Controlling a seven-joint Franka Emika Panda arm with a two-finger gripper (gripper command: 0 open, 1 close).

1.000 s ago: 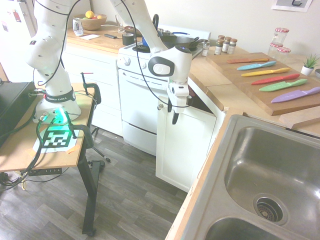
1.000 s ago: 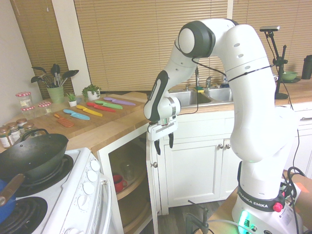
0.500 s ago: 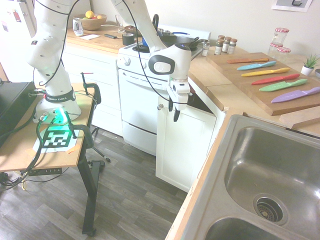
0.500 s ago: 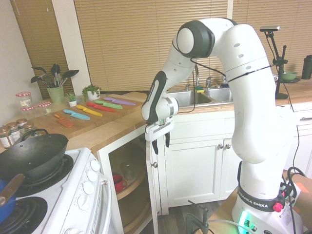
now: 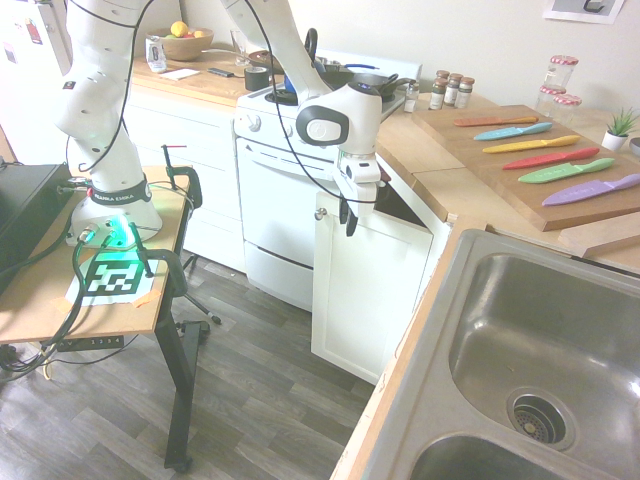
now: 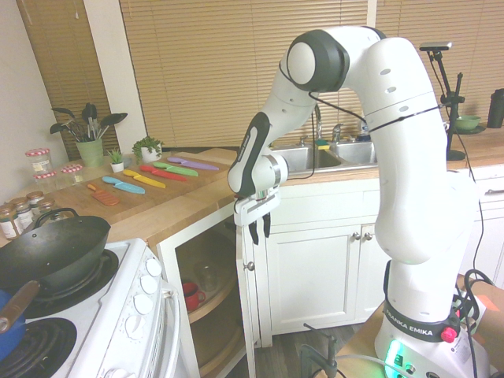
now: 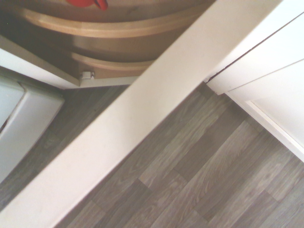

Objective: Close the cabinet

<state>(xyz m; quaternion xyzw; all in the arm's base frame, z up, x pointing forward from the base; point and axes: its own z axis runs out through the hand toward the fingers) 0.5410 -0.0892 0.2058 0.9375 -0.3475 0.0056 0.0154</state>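
Observation:
The cabinet's white door [image 5: 365, 290] stands ajar beside the oven, with its small silver knob [image 5: 320, 213] near the top corner. In the second exterior view the door [image 6: 246, 315] is seen edge-on and swung outward, baring curved wooden shelves [image 6: 206, 293] with a red item [image 6: 189, 298] on them. My gripper [image 5: 347, 222] [image 6: 259, 234] points down just at the door's top edge, on the outer side by the knob corner. The wrist view looks down on the door's top edge [image 7: 142, 109], with the shelves [image 7: 118, 28] on one side and the wood floor on the other.
A white oven [image 5: 275, 210] with a black wok [image 6: 55, 252] on top stands beside the cabinet. Coloured knives lie on a cutting board [image 5: 480, 165] on the counter. A steel sink [image 5: 540, 360] is in front. Closed white doors [image 6: 315, 276] flank the other side.
My gripper has risen slightly and shifted toward the door's top edge near the knob corner. The door stands as before.

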